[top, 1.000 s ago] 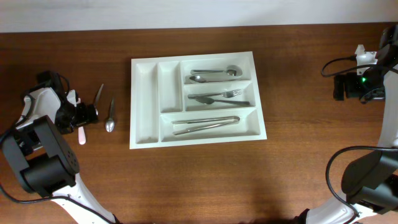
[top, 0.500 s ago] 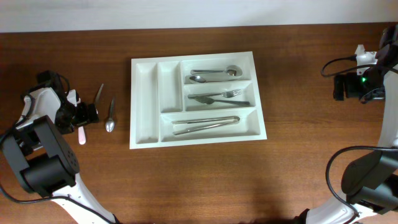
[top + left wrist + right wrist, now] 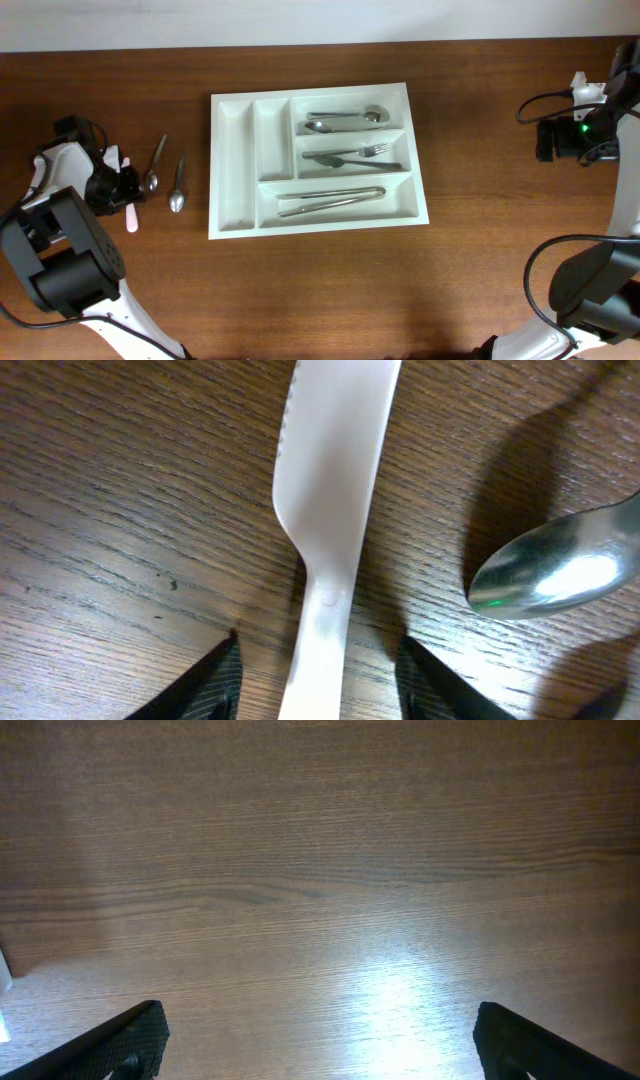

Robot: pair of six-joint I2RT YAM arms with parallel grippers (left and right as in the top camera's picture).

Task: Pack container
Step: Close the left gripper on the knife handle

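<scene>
1. The left tool [image 3: 318, 665] was gaping wide a second ago. Now its jaws have come in about halfway around the handle of the white plastic knife [image 3: 330, 490]. There's still a sliver of wood showing on each side of the handle, so it's open and not pinching yet.
2. From overhead, that arm has stayed in place, but the bowl of a spoon [image 3: 555, 570] now pokes out just beside it.
3. My read is that the knife is the next thing to get grabbed and carried over. The squeeze has started but nothing's been lifted.
4. The right tool [image 3: 320, 1045] hasn't budged. It's spread wide with nothing in it, over bare worktop [image 3: 320, 290] at the far right, well away from everything.
5. The container [image 3: 230, 150] sits mid-worktop, slightly skewed. It's a white tray, flat on the wood, and nothing is touching it.
6. Its three long slots each already have metal cutlery in them: spoons at the back, forks in the middle, and long pieces at the front that I can't make out.
7. The two narrow upright slots on its left side are bare, so there's still room.
8. Another spoon [image 3: 177, 190] also lies loose between the left arm and the container.
</scene>
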